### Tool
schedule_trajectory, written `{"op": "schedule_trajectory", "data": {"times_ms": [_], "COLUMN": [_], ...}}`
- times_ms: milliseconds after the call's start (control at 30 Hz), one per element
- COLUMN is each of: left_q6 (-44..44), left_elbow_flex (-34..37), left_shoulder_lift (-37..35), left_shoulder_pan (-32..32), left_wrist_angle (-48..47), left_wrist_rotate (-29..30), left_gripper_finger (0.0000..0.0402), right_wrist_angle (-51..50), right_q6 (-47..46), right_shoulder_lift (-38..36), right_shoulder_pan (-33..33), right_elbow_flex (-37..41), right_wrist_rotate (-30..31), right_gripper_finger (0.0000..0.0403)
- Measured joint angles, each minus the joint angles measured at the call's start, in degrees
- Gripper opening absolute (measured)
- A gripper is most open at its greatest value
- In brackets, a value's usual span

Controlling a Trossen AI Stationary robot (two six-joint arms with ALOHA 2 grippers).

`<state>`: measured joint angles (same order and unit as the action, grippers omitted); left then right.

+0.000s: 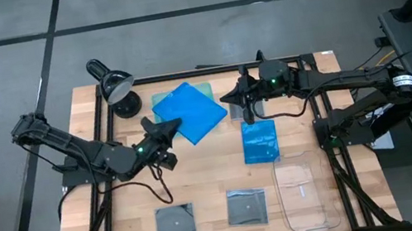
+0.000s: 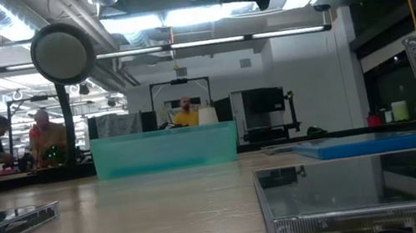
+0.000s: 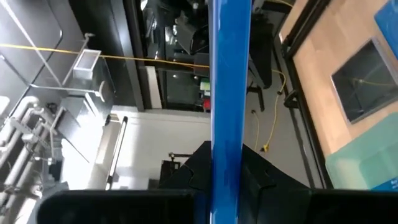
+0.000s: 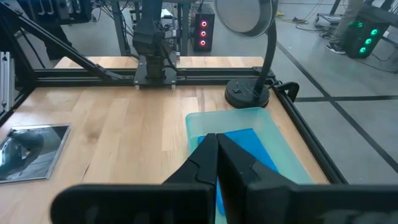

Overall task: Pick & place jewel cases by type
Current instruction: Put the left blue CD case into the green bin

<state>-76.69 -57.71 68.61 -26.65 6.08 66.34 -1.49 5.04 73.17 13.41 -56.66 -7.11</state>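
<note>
Left tool (image 1: pixel 165 131) is clamped on the edge of a blue jewel case (image 1: pixel 189 111), holding it up off the bench (image 1: pixel 123 222) above the green tray (image 1: pixel 204 91); seen from above, the case sits skewed, its long axis running from the far left to the near right. In the left wrist view the case (image 3: pixel 230 93) shows edge-on, a narrow blue strip between the dark fingers (image 3: pixel 261 180).

Nearest the front edge lie two grey-clear square cases, one to the left (image 1: pixel 175 222) and one to the right (image 1: pixel 247 206), flat, each showing a disc. Beside the right one stands the clear plastic tray (image 1: pixel 300 192). Farther back, a second blue case (image 1: pixel 260 141) lies flat, its long axis running front to back.

Right tool (image 1: pixel 249 113) has its fingers pressed together on nothing, hovering by the green tray, in which another blue case (image 4: pixel 249 146) lies. A black lamp (image 1: pixel 113 86) stands at the far left corner. No writing can be read on any case.
</note>
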Motion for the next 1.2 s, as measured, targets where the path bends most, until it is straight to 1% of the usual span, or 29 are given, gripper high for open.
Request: {"op": "schedule_trajectory", "data": {"times_ms": [133,200,267,333,433,500,567,633,700,867,967,1200], "left_q6": [1.7,5.2,10.5,17.5,31.0,40.6,51.9,62.6,69.1,74.3,78.0,96.0], "left_elbow_flex": [0.0,0.0,0.0,0.0,0.0,0.0,0.0,0.0,0.0,0.0,0.1,4.9], "left_shoulder_lift": [0.0,0.0,0.0,0.0,-0.3,-0.9,-1.6,-2.4,-2.8,-2.6,-2.4,-0.8], "left_shoulder_pan": [0.3,0.7,0.7,0.7,0.1,-0.4,-0.4,-0.6,-0.7,-0.7,-0.7,0.0], "left_wrist_angle": [0.5,2.9,7.4,12.8,20.2,23.4,24.9,25.0,25.1,24.9,23.1,18.4], "left_wrist_rotate": [0.3,1.8,4.0,7.3,14.6,19.5,22.5,22.5,21.7,21.2,22.9,23.6], "left_gripper_finger": [0.0027,0.0027,0.0027,0.0027,0.0027,0.0027,0.0027,0.0027,0.0027,0.0027,0.0027,0.0026], "right_wrist_angle": [-0.2,-0.2,-0.2,-0.2,-0.2,-0.2,-0.2,-0.2,-0.2,-0.2,-0.2,-0.3], "right_q6": [0.0,0.0,0.1,0.4,1.3,1.4,1.5,1.8,2.8,4.4,4.9,8.9], "right_shoulder_lift": [0.0,0.0,0.0,0.0,0.0,0.0,0.0,0.0,0.0,0.0,0.0,0.0], "right_shoulder_pan": [0.0,0.0,0.0,0.0,0.0,0.0,0.0,0.0,0.0,0.0,0.0,0.1], "right_elbow_flex": [0.0,0.0,0.0,0.0,0.0,0.0,0.0,0.0,0.0,0.0,0.0,0.0], "right_wrist_rotate": [0.0,0.0,0.0,0.0,0.0,0.0,0.0,0.0,-0.2,-0.5,-0.5,-0.6], "right_gripper_finger": [0.001,0.001,0.001,0.001,0.001,0.001,0.001,0.001,0.001,0.001,0.001,0.001]}}
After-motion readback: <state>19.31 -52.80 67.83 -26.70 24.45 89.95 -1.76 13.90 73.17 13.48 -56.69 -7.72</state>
